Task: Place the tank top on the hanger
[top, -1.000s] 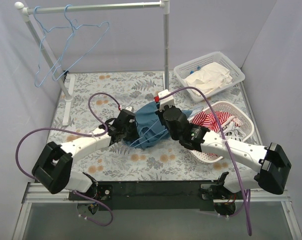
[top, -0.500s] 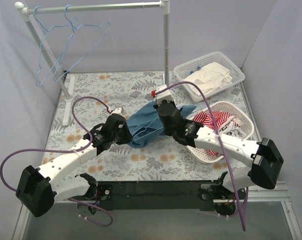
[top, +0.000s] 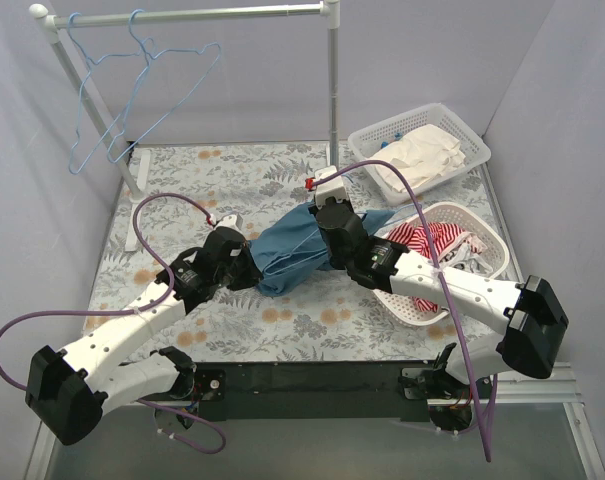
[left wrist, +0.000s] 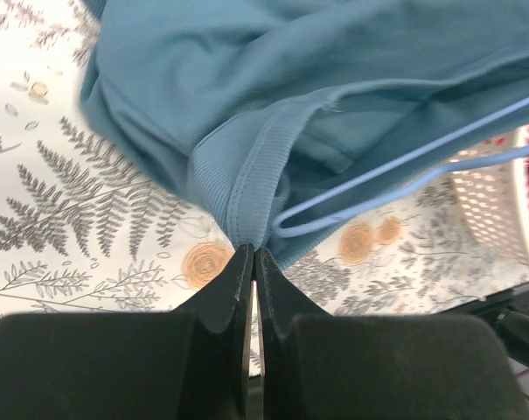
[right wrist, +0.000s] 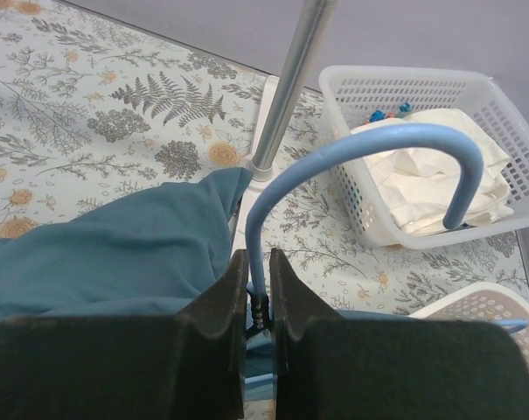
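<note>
The teal-blue tank top (top: 294,252) is held up over the floral table between my two grippers. My left gripper (top: 244,268) is shut on its ribbed hem (left wrist: 247,188) at the left end. A light-blue wire hanger (left wrist: 395,179) runs inside the cloth, one corner loop poking out. My right gripper (top: 327,215) is shut on the hanger's neck, just below its hook (right wrist: 360,149), which curves up in the right wrist view. The tank top (right wrist: 115,254) spreads left of those fingers.
A rail with a post (top: 333,85) stands at the back; two more blue hangers (top: 132,95) hang at its left end. A white basket of white cloths (top: 419,150) sits back right. A second basket (top: 452,262) holds the red-and-white striped garment.
My left arm has swung left and straightened, drawing the tank top's left end outward. My right gripper has moved slightly back with the hanger. The cloth is now stretched wider.
</note>
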